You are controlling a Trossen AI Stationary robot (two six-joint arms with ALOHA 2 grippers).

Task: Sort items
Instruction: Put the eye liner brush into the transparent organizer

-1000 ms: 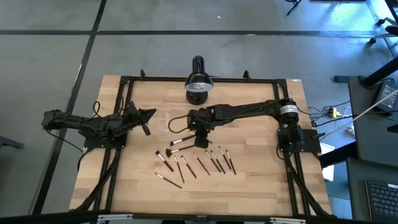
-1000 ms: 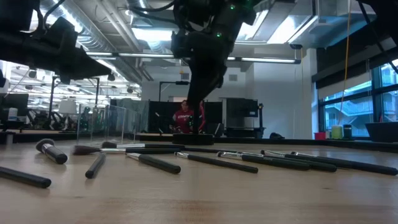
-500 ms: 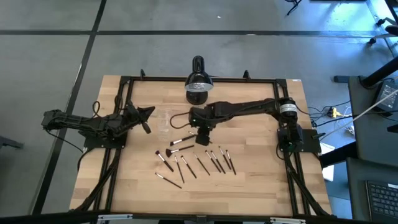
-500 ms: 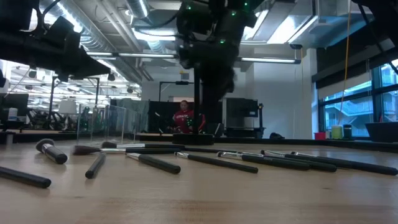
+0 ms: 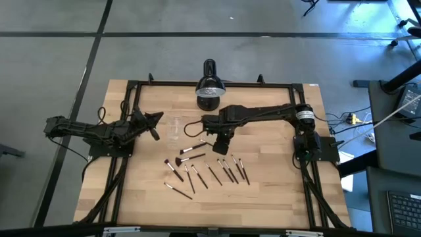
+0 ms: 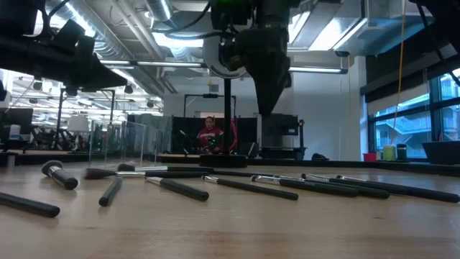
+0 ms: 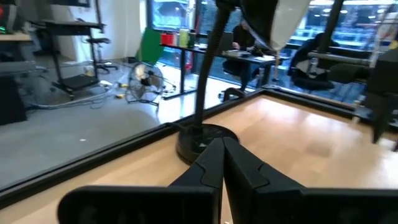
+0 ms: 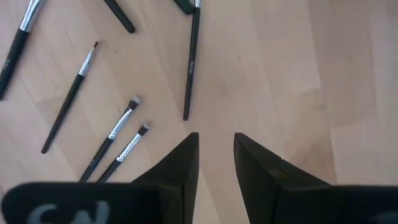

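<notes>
My right tool (image 5: 221, 148): over the bench (image 5: 276, 191), just beyond the brushes (image 5: 209, 172), fingers slightly spread, gripping nothing.
My left tool (image 5: 155, 135): away from the brushes, pressed together.

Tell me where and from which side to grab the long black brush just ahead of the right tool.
Take the long black brush mid-handle from straight above, straddling it crosswise: it lies flat on the wooden table with bare wood either side. The open right tool hovers by its handle end.
</notes>
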